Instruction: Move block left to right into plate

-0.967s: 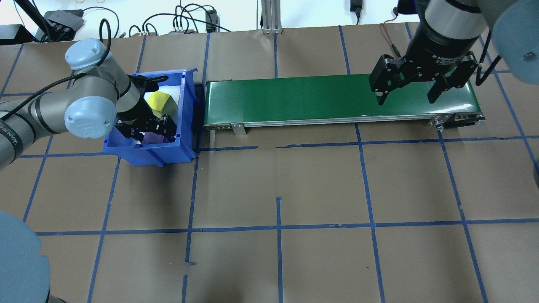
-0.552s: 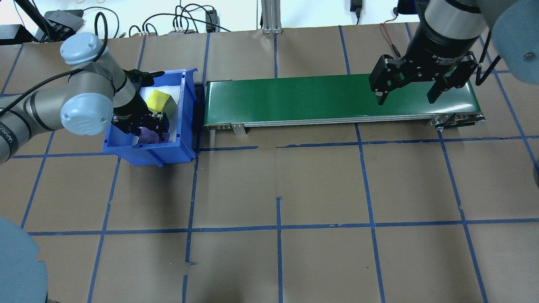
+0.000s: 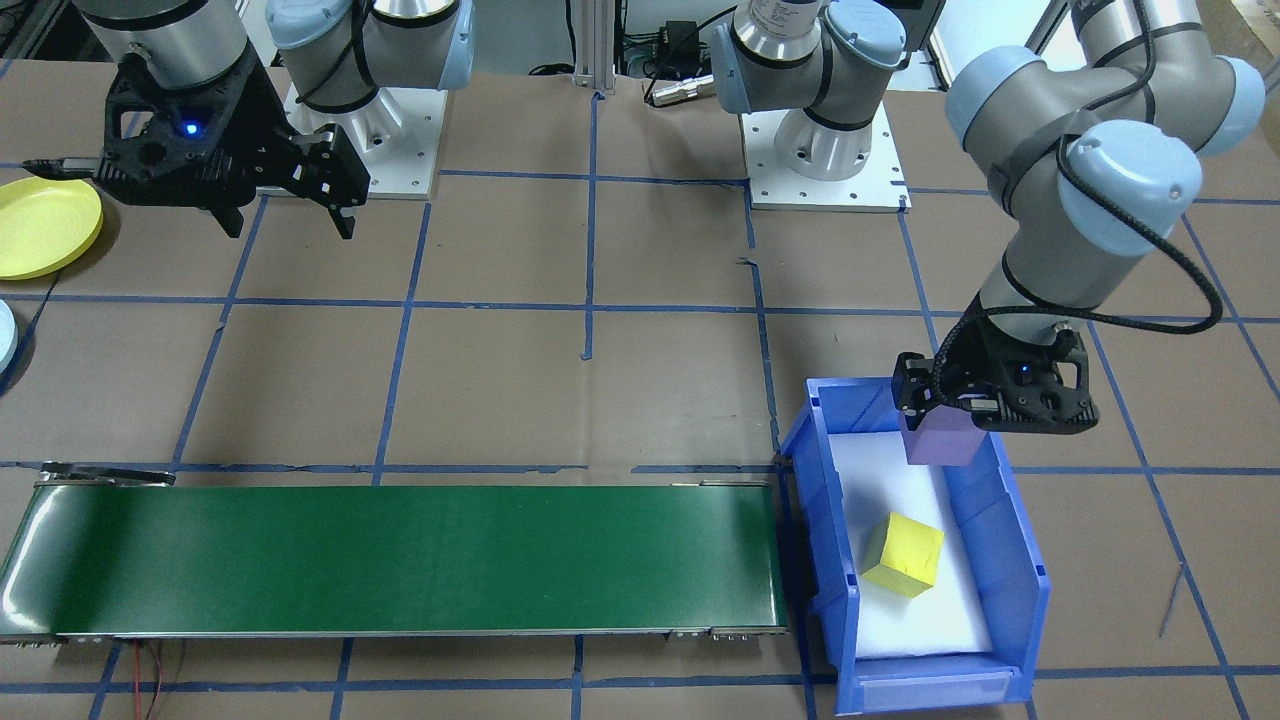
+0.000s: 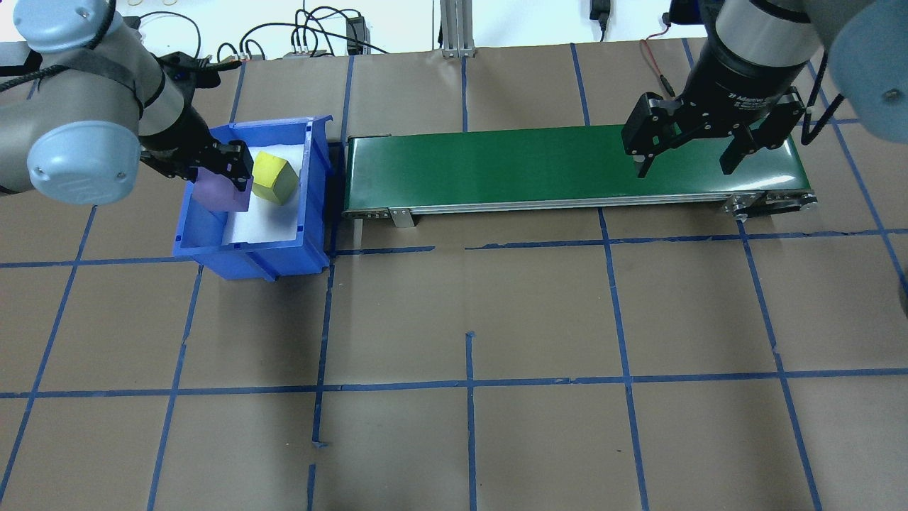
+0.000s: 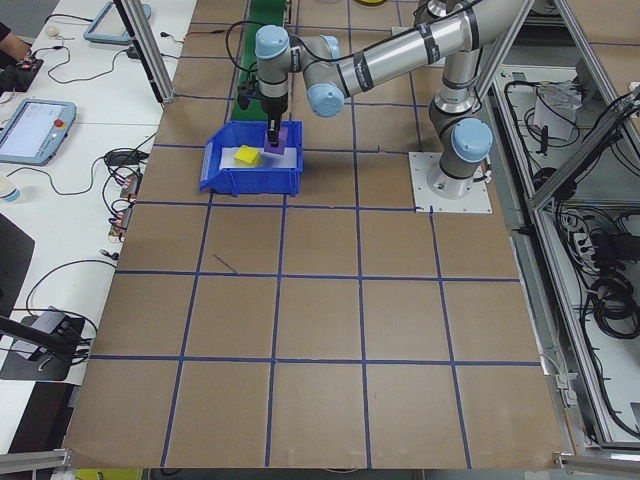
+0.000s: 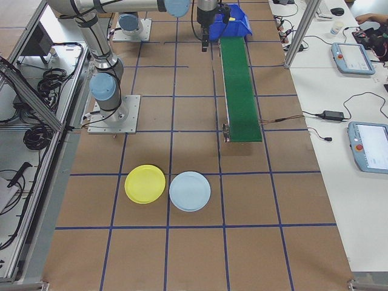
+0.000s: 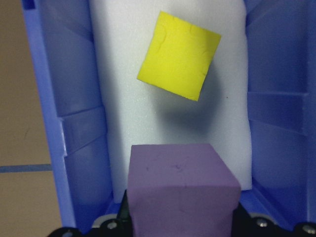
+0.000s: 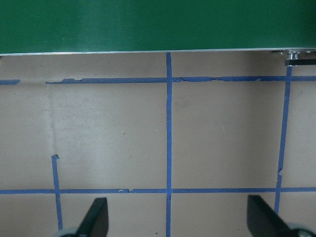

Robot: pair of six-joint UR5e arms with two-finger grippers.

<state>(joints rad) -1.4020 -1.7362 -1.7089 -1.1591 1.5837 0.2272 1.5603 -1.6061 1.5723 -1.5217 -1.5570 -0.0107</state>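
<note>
My left gripper (image 4: 225, 176) is shut on a purple block (image 4: 223, 193), held just above the near-left part of the blue bin (image 4: 250, 250). The wrist view shows the purple block (image 7: 180, 187) between the jaws, over the bin's white foam floor. A yellow block (image 4: 274, 177) lies tilted in the bin. My right gripper (image 4: 684, 169) hangs open and empty over the right end of the green conveyor (image 4: 496, 167). The yellow plate (image 3: 40, 228) lies on the table beyond that gripper (image 3: 290, 228) and also shows in the exterior right view (image 6: 145, 183).
A light blue plate (image 6: 190, 191) lies beside the yellow plate. The conveyor runs from the bin's side toward the right arm. Brown paper with blue tape lines covers the table. Cables and boxes sit along the far edge.
My left gripper has risen out of the bin with the purple block and shifted toward the bin's left wall. The right arm has not moved.
</note>
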